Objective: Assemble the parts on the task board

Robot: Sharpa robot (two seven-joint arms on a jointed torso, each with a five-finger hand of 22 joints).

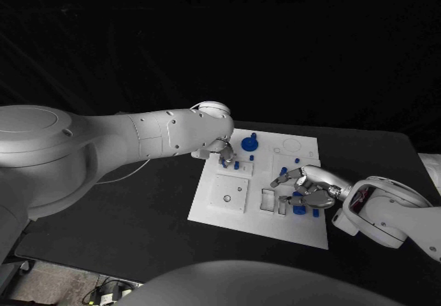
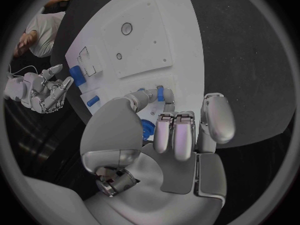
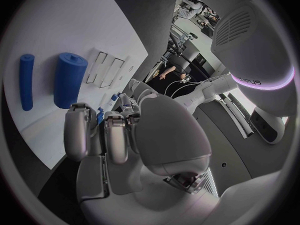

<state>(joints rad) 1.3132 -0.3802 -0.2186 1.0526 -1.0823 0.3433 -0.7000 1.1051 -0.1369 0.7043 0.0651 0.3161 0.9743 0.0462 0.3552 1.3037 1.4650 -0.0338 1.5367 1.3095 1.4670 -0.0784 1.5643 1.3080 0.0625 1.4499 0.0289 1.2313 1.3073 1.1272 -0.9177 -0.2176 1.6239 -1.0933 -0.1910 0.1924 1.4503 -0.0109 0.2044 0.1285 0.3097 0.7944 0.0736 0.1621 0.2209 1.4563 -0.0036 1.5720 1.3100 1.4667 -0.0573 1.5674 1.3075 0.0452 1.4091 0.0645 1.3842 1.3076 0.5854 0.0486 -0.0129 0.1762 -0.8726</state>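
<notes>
The left hand [image 1: 216, 150] hangs over the far left part of the task board [image 1: 220, 213], which lies in the middle of the black worktop [image 1: 147, 217], nearer the right edge than the left. In the left wrist view its fingers [image 2: 175, 135] are curled in, with a thumb reaching toward a small blue peg [image 2: 160, 93] at the board's edge; whether they clamp that peg or only touch it, I cannot tell. A toothed blue part [image 2: 147, 129] shows behind the palm, partly hidden.

On the board, close to the left hand, a round blue part [image 1: 250, 144] stands near the far edge, with a small blue piece [image 1: 253, 157] just beside it toward the robot. A raised square plate [image 1: 229, 193] with a round hole sits on the board's near left part. Toward the far right corner a thin circle outline [image 1: 292, 145] is marked on the white surface.

The right hand [image 1: 309, 189] rests over the board's right middle, fingers bent in over several blue pieces; a thin blue pin [image 1: 315, 213] lies just beside it toward the near edge. In the right wrist view a thick blue cylinder [image 3: 69, 79] and a thin blue rod [image 3: 25, 81] lie side by side, apart, on the white surface, ahead of the fingertips [image 3: 78, 116]. A small blue piece [image 3: 100, 116] shows between the curled fingers, yet a firm hold on it cannot be made out.
</notes>
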